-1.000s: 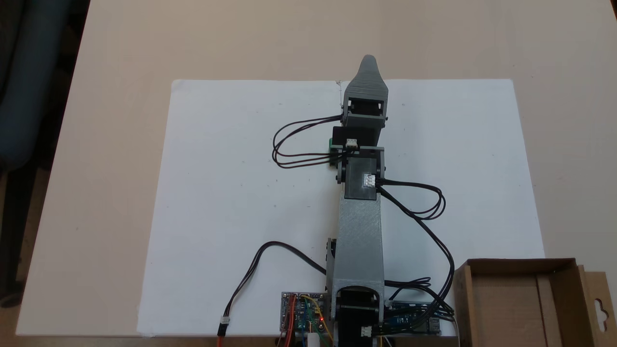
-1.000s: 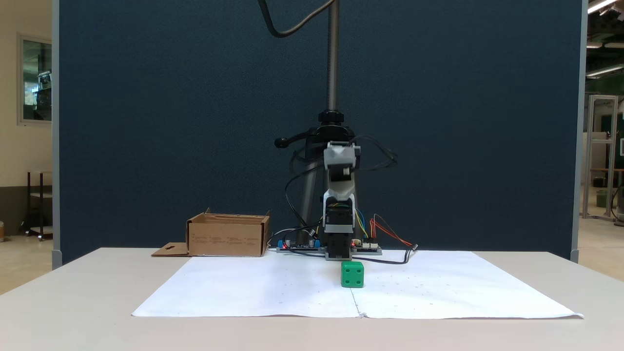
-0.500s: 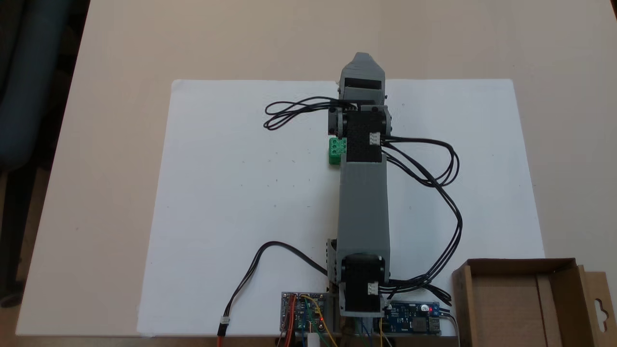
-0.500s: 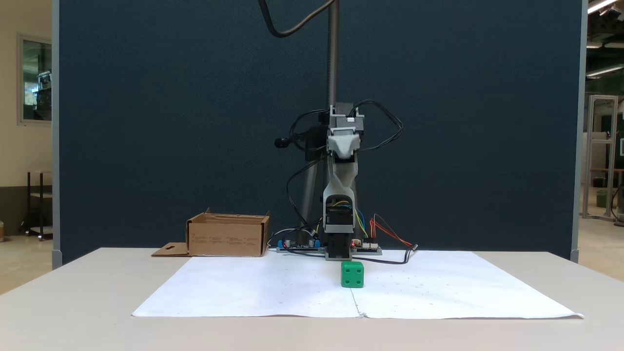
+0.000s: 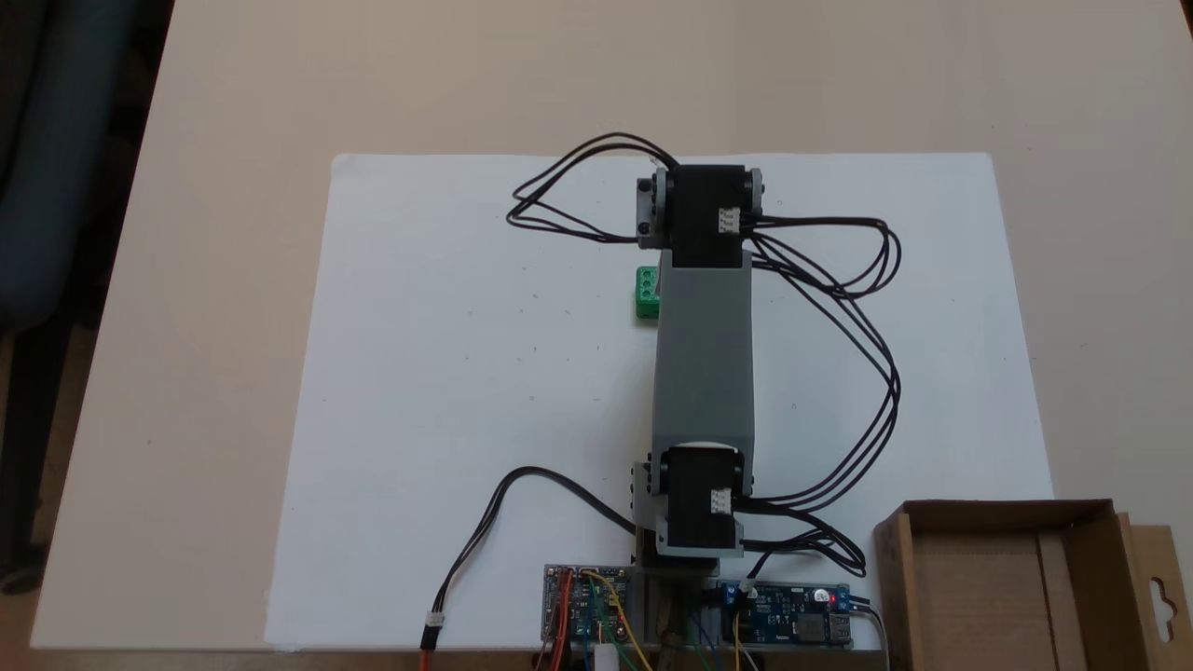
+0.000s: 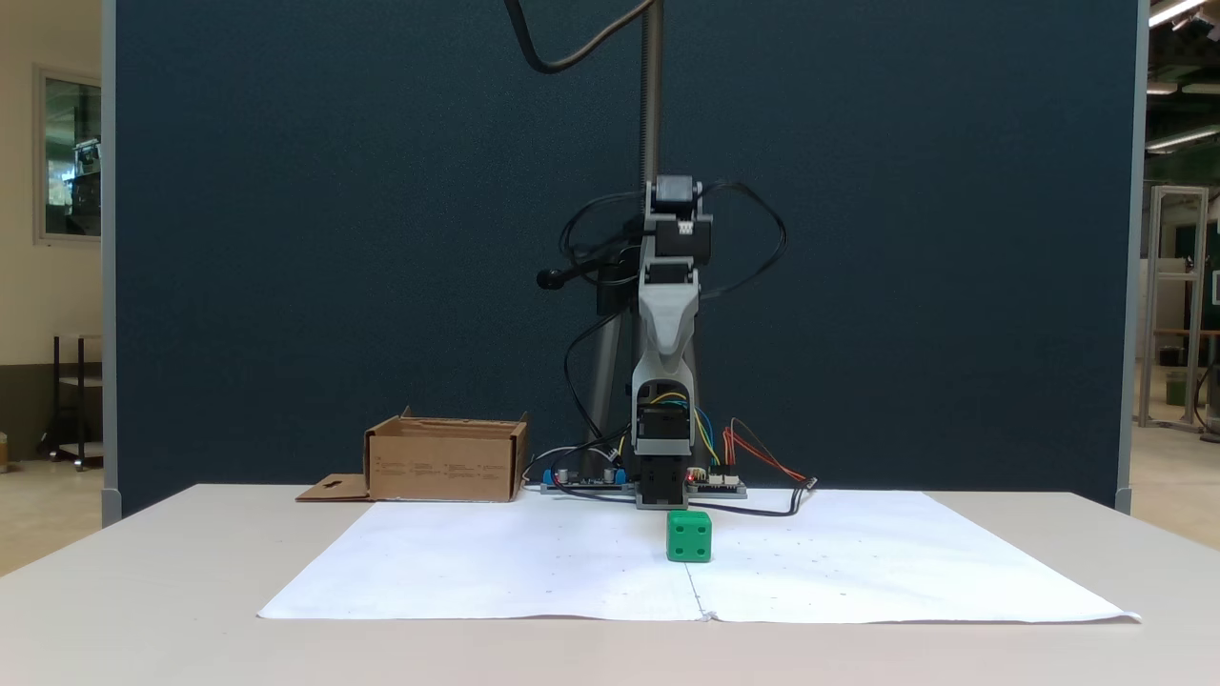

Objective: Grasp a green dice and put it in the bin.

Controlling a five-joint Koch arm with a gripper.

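The green dice sits on the white paper sheet just in front of the arm's base. From above, the green dice peeks out at the left side of the grey forearm. My gripper hangs pointing down, well above the dice and apart from it. Only one grey jaw faces the camera, so its state is unclear. From above, the gripper is hidden under the black wrist motor. The bin, a brown cardboard box, stands beside the base; the bin is left of the arm from the front.
Circuit boards and loose black cables lie around the base. A camera stand pole rises behind the arm against a dark blue partition. The sheet covers part of the beige table.
The wrist has tipped over, so the gripper swung from pointing at the table's far edge to pointing down under the wrist motor. The elbow rose. The dice and bin stayed put.
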